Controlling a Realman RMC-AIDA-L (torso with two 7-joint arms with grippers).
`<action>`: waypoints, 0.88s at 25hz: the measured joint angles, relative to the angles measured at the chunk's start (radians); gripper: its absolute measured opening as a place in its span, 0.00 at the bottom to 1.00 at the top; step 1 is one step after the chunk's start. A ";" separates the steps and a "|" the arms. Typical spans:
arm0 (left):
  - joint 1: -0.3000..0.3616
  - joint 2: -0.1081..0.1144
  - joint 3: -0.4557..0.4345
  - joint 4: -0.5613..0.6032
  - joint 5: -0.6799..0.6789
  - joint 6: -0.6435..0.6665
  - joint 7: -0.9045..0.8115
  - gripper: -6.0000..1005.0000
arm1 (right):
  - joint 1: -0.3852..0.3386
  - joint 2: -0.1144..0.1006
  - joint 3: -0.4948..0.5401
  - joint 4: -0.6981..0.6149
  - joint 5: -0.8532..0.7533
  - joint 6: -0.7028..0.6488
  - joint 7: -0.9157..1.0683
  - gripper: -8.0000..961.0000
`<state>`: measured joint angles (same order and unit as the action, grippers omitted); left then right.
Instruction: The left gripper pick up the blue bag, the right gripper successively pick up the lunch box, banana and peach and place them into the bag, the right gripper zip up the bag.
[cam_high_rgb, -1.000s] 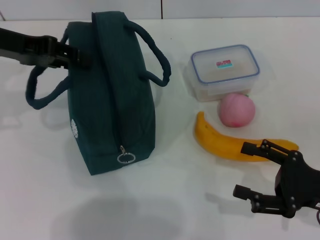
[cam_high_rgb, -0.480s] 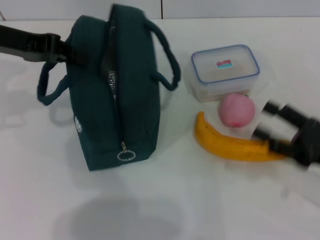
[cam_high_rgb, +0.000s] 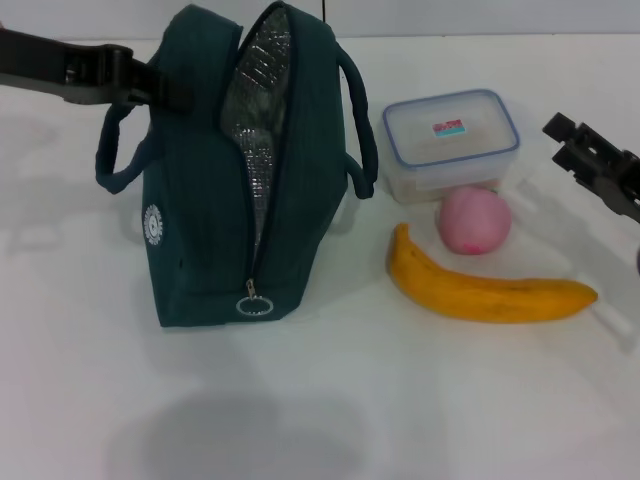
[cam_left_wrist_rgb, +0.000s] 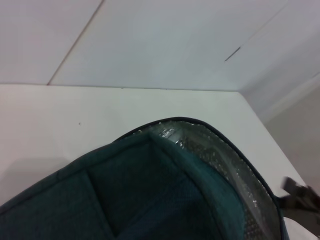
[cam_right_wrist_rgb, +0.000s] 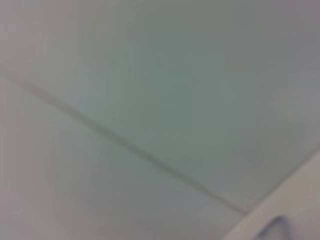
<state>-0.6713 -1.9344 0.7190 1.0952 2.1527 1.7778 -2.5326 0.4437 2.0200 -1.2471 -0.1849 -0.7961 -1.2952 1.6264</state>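
left gripper (cam_high_rgb: 150, 85) clamped on side fabric of blue bag (cam_high_rgb: 250, 170), bag upright, mouth gaping, silver lining showing. right gripper (cam_high_rgb: 585, 160) beside lunch box (cam_high_rgb: 452, 142), holding nothing; spread: cannot tell. step: first pick. next: descend onto box. banana (cam_high_rgb: 485, 290), peach (cam_high_rgb: 473, 220) wait on table (cam_high_rgb: 400, 400).

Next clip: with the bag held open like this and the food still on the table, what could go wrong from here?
1. The left hand holds the bag only by its side fabric; pushing the lunch box in may tip or swing it.
2. The opening looks narrow beside the wide lunch box, so it could catch on the zipper edge.
3. The peach sits against the lunch box; the right hand may nudge it into the banana.
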 joint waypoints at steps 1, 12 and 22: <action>-0.003 0.000 0.000 0.000 0.000 0.000 0.005 0.04 | 0.015 0.001 0.000 0.018 0.017 0.024 0.009 0.92; -0.018 0.000 -0.001 0.000 -0.003 -0.004 0.037 0.04 | 0.115 0.008 -0.007 0.073 0.095 0.220 0.110 0.92; -0.036 -0.013 -0.006 -0.001 -0.005 -0.008 0.049 0.04 | 0.229 0.008 -0.027 0.110 0.091 0.374 0.162 0.92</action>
<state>-0.7078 -1.9479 0.7133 1.0942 2.1473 1.7700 -2.4834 0.6726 2.0278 -1.2737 -0.0745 -0.7046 -0.9217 1.7883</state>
